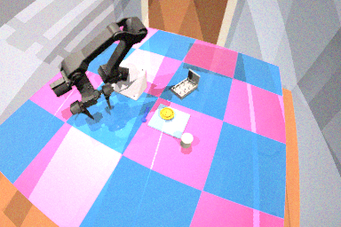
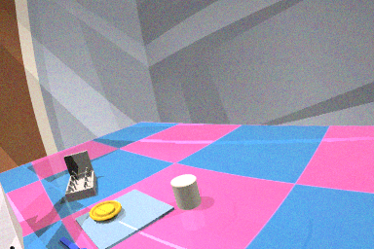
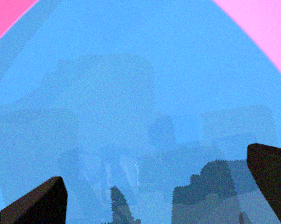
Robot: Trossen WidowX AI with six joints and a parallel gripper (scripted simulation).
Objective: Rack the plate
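The yellow round plate [image 1: 167, 113] [image 2: 105, 210] lies flat on a pale blue board [image 1: 178, 123] [image 2: 141, 209]. The small grey dish rack [image 1: 178, 93] [image 2: 82, 194] has short upright pegs and a taller dark panel at one end; it stands behind the board and holds no plate. My gripper [image 1: 101, 113] [image 3: 158, 172] is open and empty, above the table to the left of the board in the top view. The wrist view shows both fingertips apart over a blue table square, with neither plate nor rack in it. The gripper is not visible in the exterior view.
A white block [image 1: 138, 86] [image 2: 9, 222] stands near the arm, left of the rack. A blue utensil [image 1: 146, 114] [image 2: 69, 243] lies beside the board, on the gripper's side. A pale cup [image 1: 186, 140] [image 2: 187, 193] stands just past the board's other side.
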